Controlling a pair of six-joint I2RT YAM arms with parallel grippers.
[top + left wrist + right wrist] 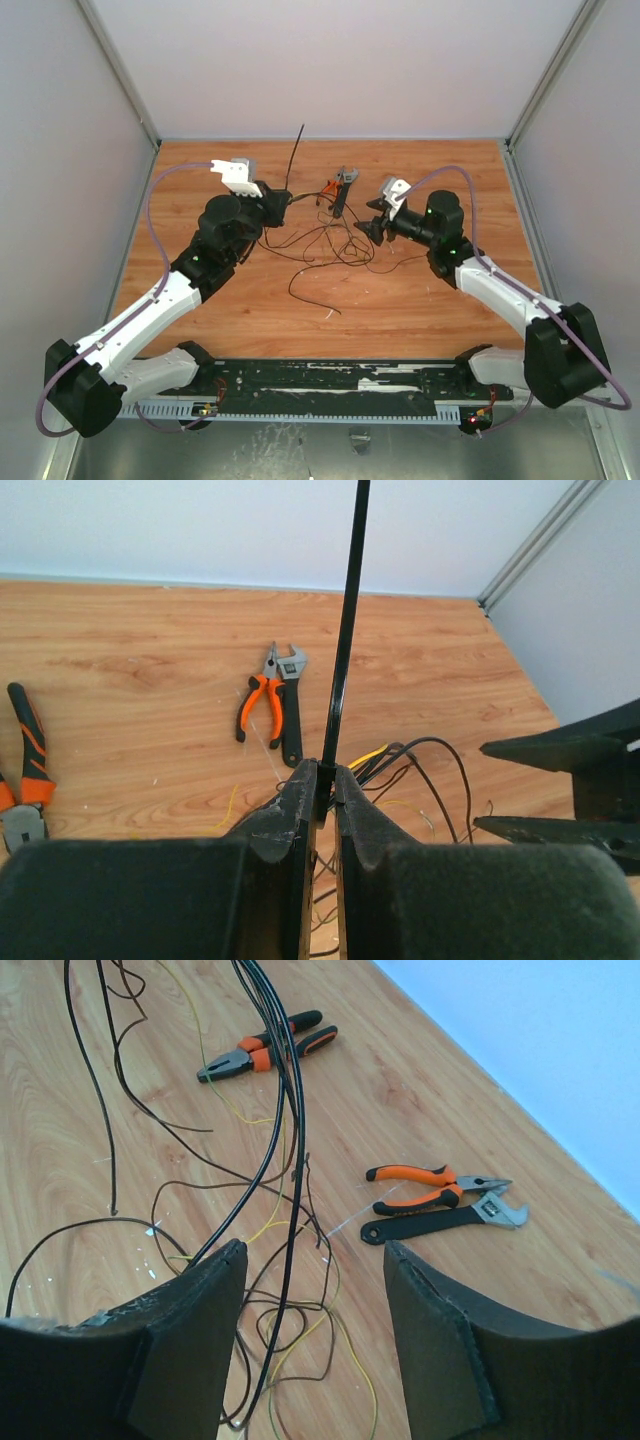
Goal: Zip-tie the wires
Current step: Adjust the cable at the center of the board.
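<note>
Pinched tight in the left gripper: the zip tie, taken by its lower end and standing almost upright from the closed jaws. Stiff enough to hold that pose alone, yet springy and slick. Best gripped low, as here, leaving the long tail free for threading.

Spread loosely over the middle of the wooden table: the wires, with several strands rising in a bunch toward the left gripper. Hanging, too, between the wide-apart jaws of the right gripper, perhaps brushing one pad, though clamped by neither. Very light and limp, prone to snagging and to slipping out of a bundle. Better gathered where the strands run side by side than at the stray loops.

Hard to say whether looped round the strands or merely beside them: hidden low between the closed left jaws. Cut off by the upper edge of the left wrist view: the tie's tip. Lying just beyond the tangle: needle-nose pliers, an adjustable wrench and combination pliers.
</note>
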